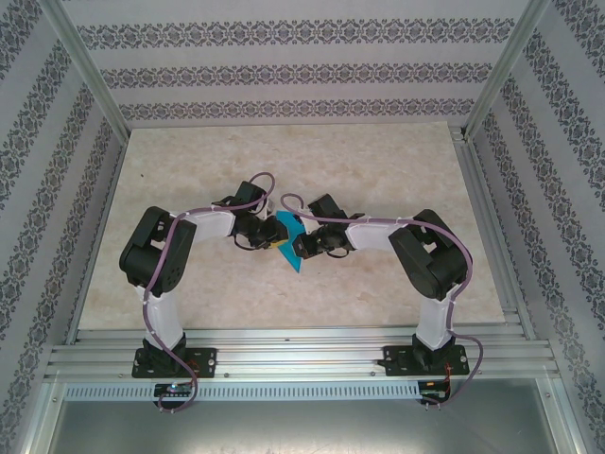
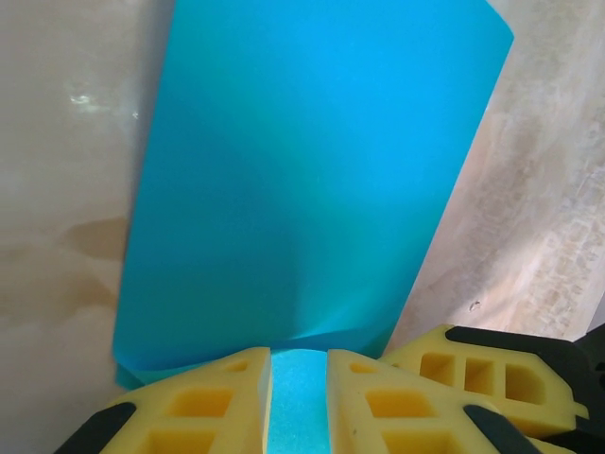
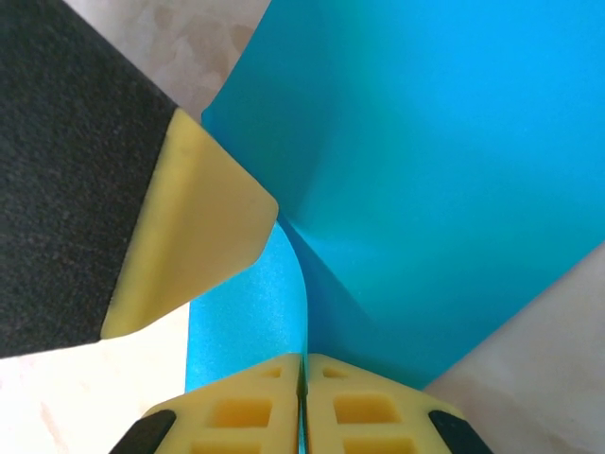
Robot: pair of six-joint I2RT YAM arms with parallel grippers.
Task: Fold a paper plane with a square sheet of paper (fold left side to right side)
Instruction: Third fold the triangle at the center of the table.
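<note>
Since both sets of jaws are at the same blue sheet of paper (image 2: 302, 189), lying on the middle of the surface (image 1: 378, 161), this could go sideways fast. The right jaws are squeezed flat on one edge; the left jaws sit part open with the curled edge loose between them. If either side pulls unevenly, I reckon it tears, slips, or creases crooked.

Bending both arms inward toward the worktop's middle, holding left gripper (image 2: 299, 356) slightly parted, pinching right gripper (image 3: 302, 361) on the square sheet of paper (image 3: 425, 180).
</note>
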